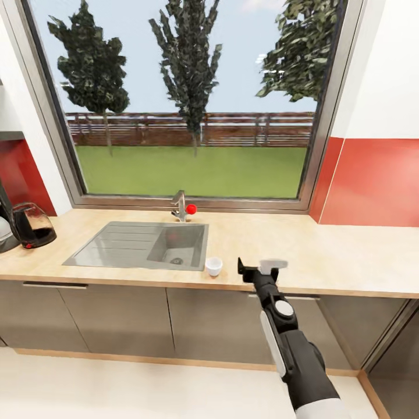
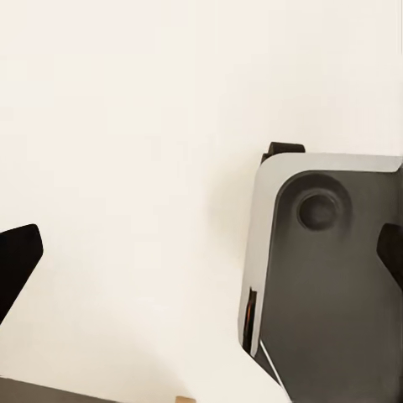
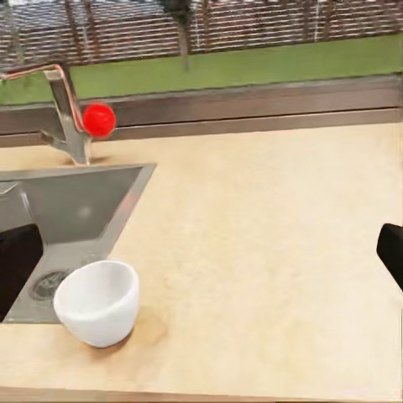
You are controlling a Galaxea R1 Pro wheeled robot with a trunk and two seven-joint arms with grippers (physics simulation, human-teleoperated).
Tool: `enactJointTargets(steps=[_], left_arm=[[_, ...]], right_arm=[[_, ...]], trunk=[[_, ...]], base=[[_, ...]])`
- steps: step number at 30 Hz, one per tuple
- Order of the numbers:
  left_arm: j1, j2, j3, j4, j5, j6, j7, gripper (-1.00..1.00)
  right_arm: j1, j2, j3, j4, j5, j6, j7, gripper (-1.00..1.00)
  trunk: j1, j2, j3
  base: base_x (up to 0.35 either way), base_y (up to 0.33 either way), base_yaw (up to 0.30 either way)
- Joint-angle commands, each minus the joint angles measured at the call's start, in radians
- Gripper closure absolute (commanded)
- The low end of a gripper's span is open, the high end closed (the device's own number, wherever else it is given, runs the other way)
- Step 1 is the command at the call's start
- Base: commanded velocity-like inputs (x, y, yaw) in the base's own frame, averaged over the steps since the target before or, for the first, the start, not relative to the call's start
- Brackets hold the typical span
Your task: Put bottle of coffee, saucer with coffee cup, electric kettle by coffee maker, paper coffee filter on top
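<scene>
The small white coffee cup (image 1: 213, 266) (image 3: 96, 302) stands upright on the light wood kitchen countertop (image 1: 326, 250), at the front right corner of the steel sink (image 1: 139, 244). My right gripper (image 1: 259, 267) (image 3: 206, 256) hovers at the counter's front edge just right of the cup, open and holding nothing. The glass electric kettle (image 1: 32, 224) sits at the counter's far left. Beside it, the coffee maker (image 1: 3, 224) is cut off by the frame edge. In the left wrist view my left gripper (image 2: 201, 256) is open over a pale surface, beside a grey part of the robot (image 2: 336, 277).
A faucet with a red knob (image 1: 185, 208) stands behind the sink, under a large window. Dark grey cabinets (image 1: 116, 314) run below the counter. A red backsplash (image 1: 378, 180) is at the right.
</scene>
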Motion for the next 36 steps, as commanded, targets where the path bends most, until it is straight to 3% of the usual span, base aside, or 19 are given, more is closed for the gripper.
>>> enactJointTargets(steps=[1,4,6,8,21,25,29,36], left_arm=[[-0.001,-0.001,0.007,0.001,-0.001,-0.004,-0.006,-1.00],[0.000,-0.001,0.005,0.001,-0.002,-0.007,-0.006,-1.00],[0.001,-0.001,0.004,0.002,-0.002,-0.007,-0.006,-1.00],[0.001,-0.001,0.004,0.002,-0.002,-0.004,-0.006,-1.00],[0.011,0.001,0.003,0.014,0.001,0.000,-0.006,-1.00],[0.012,0.001,0.003,0.014,0.001,0.000,-0.006,-1.00],[0.013,0.001,0.006,0.015,0.000,-0.001,-0.006,-1.00],[0.013,0.001,0.003,0.016,0.001,0.000,-0.007,-1.00]], right_arm=[[-0.039,0.000,0.002,0.006,0.001,0.032,-0.017,-1.00],[-0.145,0.000,0.003,0.049,-0.003,0.123,-0.056,-1.00],[-0.219,0.000,0.003,0.108,-0.006,0.229,-0.095,-1.00],[-0.258,0.000,0.002,0.138,-0.006,0.301,-0.111,-1.00],[-0.278,0.000,-0.002,0.156,-0.005,0.437,-0.118,-1.00],[-0.278,0.000,-0.002,0.178,-0.004,0.447,-0.118,-1.00],[-0.278,0.000,-0.001,0.278,-0.005,0.450,-0.118,-1.00],[-0.278,0.000,-0.001,0.296,-0.005,0.450,-0.118,-1.00]], trunk=[[0.001,-0.002,-0.003],[0.001,-0.002,-0.003],[0.001,-0.002,-0.003],[0.001,-0.002,-0.003],[0.001,-0.002,-0.003],[0.001,-0.002,-0.003],[0.001,-0.002,-0.003],[0.001,-0.002,-0.003]], base=[[0.000,0.000,0.000],[0.000,0.000,0.000],[0.000,0.000,0.000],[0.063,0.000,0.000],[0.260,0.084,0.000],[0.075,0.058,0.000],[0.010,0.008,0.000],[0.007,0.000,0.000]])
